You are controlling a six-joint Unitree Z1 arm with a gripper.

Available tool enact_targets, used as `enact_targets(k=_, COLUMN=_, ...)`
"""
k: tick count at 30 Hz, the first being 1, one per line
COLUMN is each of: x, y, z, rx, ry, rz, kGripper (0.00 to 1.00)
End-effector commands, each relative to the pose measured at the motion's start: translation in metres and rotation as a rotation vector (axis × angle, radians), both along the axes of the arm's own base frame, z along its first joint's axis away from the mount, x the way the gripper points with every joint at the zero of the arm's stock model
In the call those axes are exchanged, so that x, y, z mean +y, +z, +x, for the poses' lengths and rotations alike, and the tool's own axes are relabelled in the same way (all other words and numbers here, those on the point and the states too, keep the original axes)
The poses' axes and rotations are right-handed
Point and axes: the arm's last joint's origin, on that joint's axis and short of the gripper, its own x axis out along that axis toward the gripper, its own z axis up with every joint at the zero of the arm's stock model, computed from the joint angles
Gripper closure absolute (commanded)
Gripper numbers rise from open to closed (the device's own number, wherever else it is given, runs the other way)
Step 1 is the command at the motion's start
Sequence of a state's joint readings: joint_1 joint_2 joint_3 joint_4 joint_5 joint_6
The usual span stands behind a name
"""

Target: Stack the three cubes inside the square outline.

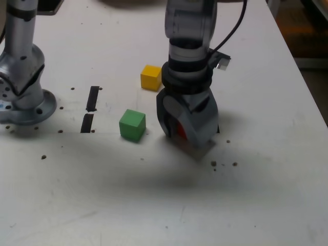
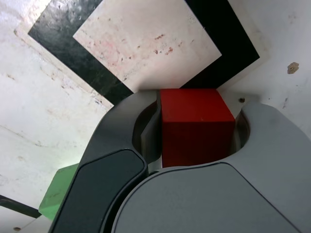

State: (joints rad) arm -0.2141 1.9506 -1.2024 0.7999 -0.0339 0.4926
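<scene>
Wrist view shows the end effector (image 2: 197,133) pinching the red cube (image 2: 194,124) between its jaws, with the square outline (image 2: 73,53) directly ahead of it on the bench (image 2: 29,121). Exterior view: the green cube (image 1: 132,124) sits near the end effector toward the exterior view's left, the yellow cube (image 1: 151,77) just behind it.

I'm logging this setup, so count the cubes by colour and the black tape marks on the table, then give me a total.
Red cube: 1, between the gripper's jaws
Yellow cube: 1
Green cube: 1
Square outline: 1
Short black tape strips: 2
Total: 6
</scene>
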Motion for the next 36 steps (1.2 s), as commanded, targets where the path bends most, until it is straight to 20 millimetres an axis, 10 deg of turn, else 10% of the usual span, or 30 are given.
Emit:
enact_targets(k=1, x=0.001, y=0.003, z=-0.003, rx=-0.004, ry=0.021, rz=0.005, kGripper=0.89)
enact_targets(k=18, x=0.014, y=0.061, z=0.013, rx=-0.156, ry=0.412, rz=0.027, kGripper=0.97)
enact_targets(k=36, x=0.03, y=0.02, z=0.012, rx=-0.035, ry=0.618, rz=0.06, kGripper=0.92)
